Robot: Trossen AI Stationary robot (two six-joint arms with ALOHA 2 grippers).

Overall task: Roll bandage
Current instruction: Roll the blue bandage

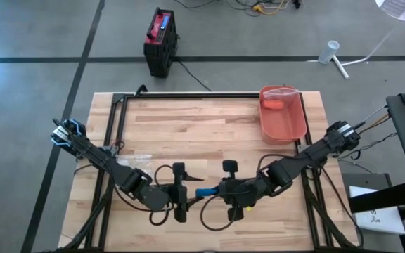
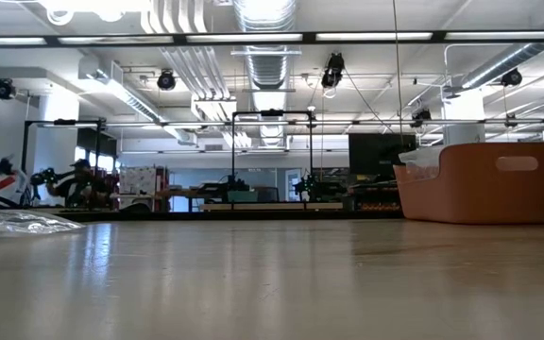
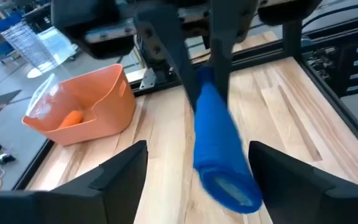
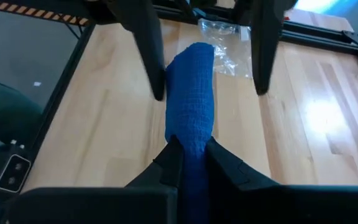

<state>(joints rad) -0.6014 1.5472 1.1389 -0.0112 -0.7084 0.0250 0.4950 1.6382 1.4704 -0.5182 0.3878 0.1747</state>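
Bandage [image 1: 204, 191], one blue roll of it, hangs well above the desk [image 1: 209, 126] near the front edge, strung between the two arms with its long axis running from one pincer to the other.

On the left, the left pincer [image 1: 181, 191] stands with its fingers apart on either side of the roll's free end; its own wrist view shows a clear gap between the left finger and the cloth, so it holds nothing. That end points straight into its open mouth, which is the relation the next move turns on: I judge that this pincer need only close, or slide a little along the axis, to take a new hold.

At the other end, the right pincer [image 1: 225, 190] is clamped on the bandage, its two fingers [image 4: 174, 163] squeezed against the cloth in its wrist view. It alone carries the roll, so the left arm is free.

Further right and back sits one orange bin [image 1: 283, 112] with one small orange object [image 1: 273, 105] in it. One clear plastic wrapper [image 4: 227, 38] lies on the left part of the desk.

Counted: one bandage, two pincers, one bin, one wrapper.
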